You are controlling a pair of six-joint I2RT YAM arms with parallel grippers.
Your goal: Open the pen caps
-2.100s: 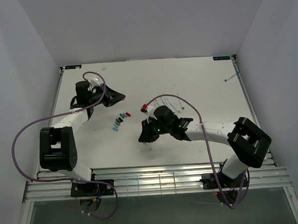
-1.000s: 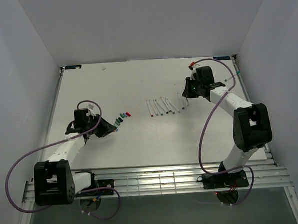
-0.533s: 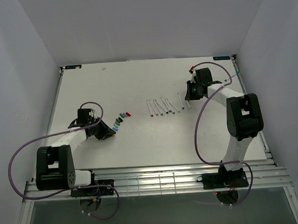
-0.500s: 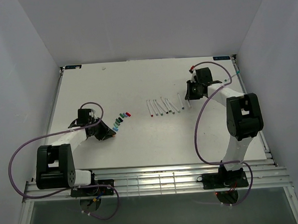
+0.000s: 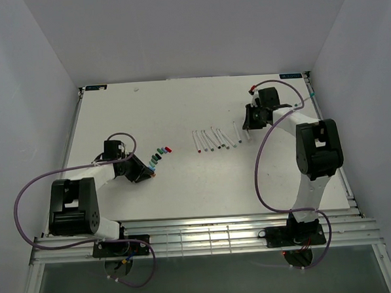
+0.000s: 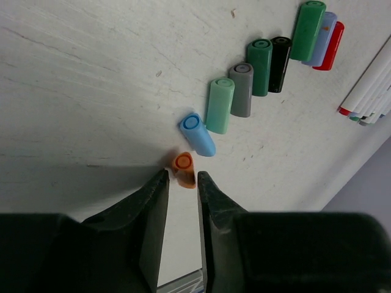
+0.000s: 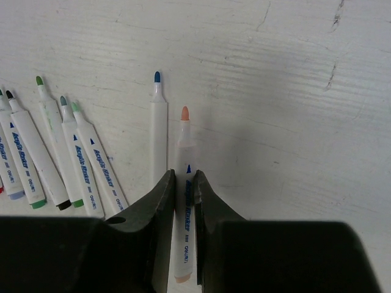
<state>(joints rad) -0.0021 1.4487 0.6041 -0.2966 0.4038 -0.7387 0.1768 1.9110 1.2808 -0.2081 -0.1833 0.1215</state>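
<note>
Several loose pen caps point(image 6: 241, 89) lie in a slanted row on the white table, from red point(image 6: 330, 46) down to blue point(image 6: 198, 133); the row also shows from above point(image 5: 158, 155). An orange cap point(image 6: 183, 169) lies on the table at the row's near end. My left gripper point(image 6: 181, 177) point(image 5: 146, 173) straddles it, open by a narrow gap. My right gripper point(image 7: 184, 177) point(image 5: 249, 125) is shut on the white barrel of an uncapped orange-tipped pen point(image 7: 184, 146), which lies beside a blue-tipped pen point(image 7: 158, 128).
Several more uncapped white pens point(image 7: 61, 152) point(image 5: 211, 139) lie fanned out left of the right gripper. A pen with a teal end point(image 5: 311, 96) rests near the table's far right edge. Purple cables loop off both arms. Grey walls enclose the table.
The left jaws have eased apart around the orange cap, which now rests on the table. The right gripper stays closed on the orange pen; its arm has moved well over to the right.
</note>
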